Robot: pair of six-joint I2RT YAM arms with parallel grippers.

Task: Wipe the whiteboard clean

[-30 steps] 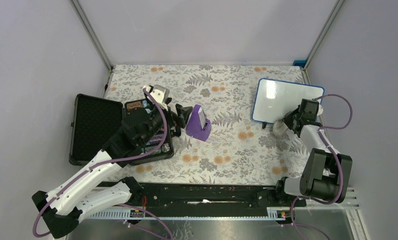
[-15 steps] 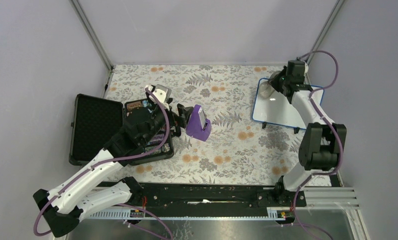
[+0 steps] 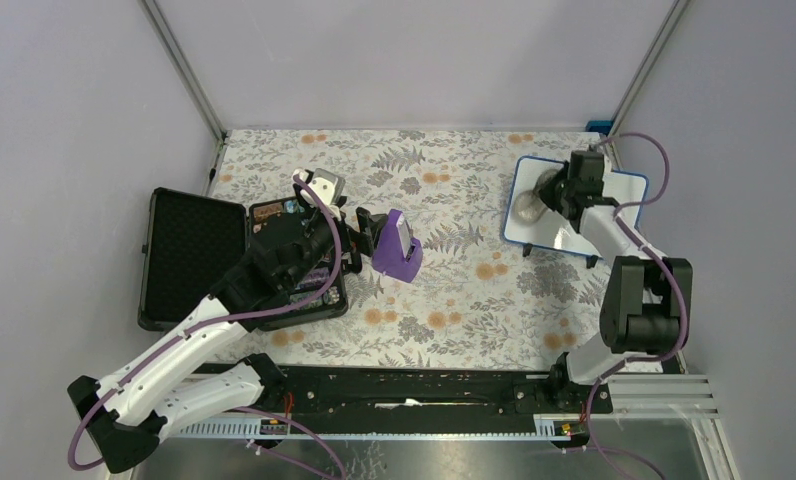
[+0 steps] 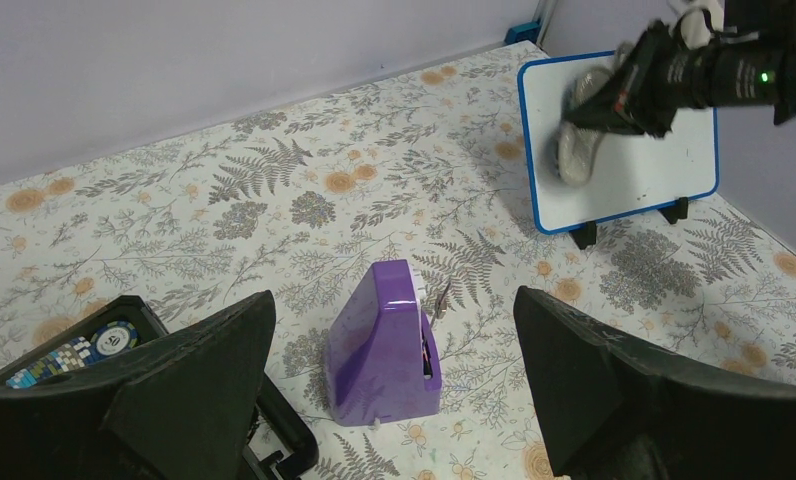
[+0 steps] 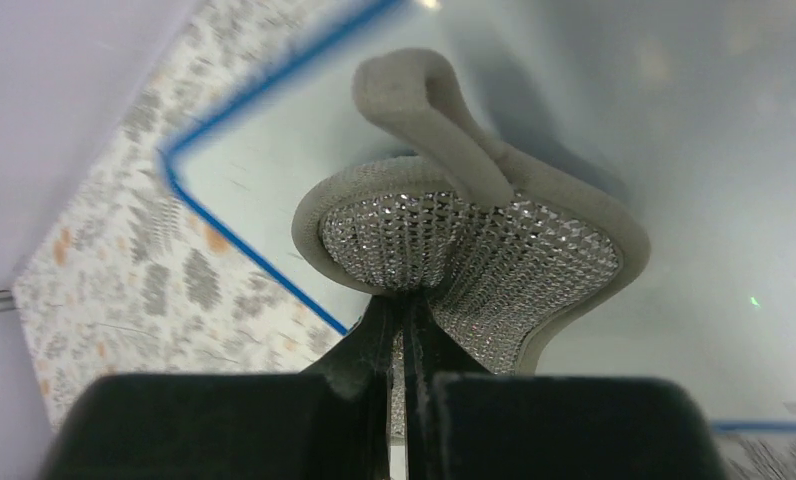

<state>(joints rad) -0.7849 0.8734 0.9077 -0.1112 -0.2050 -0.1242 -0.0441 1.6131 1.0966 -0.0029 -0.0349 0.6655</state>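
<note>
A blue-framed whiteboard (image 3: 594, 215) leans on small black feet at the far right; it also shows in the left wrist view (image 4: 664, 165) and the right wrist view (image 5: 694, 120). My right gripper (image 3: 552, 196) is shut on a grey wiping pad (image 3: 530, 203) with a silver mesh face (image 5: 474, 245), pressed against the board's left part. The pad also shows in the left wrist view (image 4: 577, 150). My left gripper (image 3: 356, 237) is open and empty, its jaws high above the table, short of a purple stand (image 4: 384, 345).
The purple stand (image 3: 397, 246) sits mid-table. An open black case (image 3: 189, 255) lies at the left under my left arm, with small items in its near half (image 4: 74, 350). A floral cloth (image 3: 434, 290) covers the table; grey walls close in behind and at the sides.
My right gripper with the pad swept from the board's lower edge up to its top left corner, then came back down to the board's left middle. The left arm barely moved.
</note>
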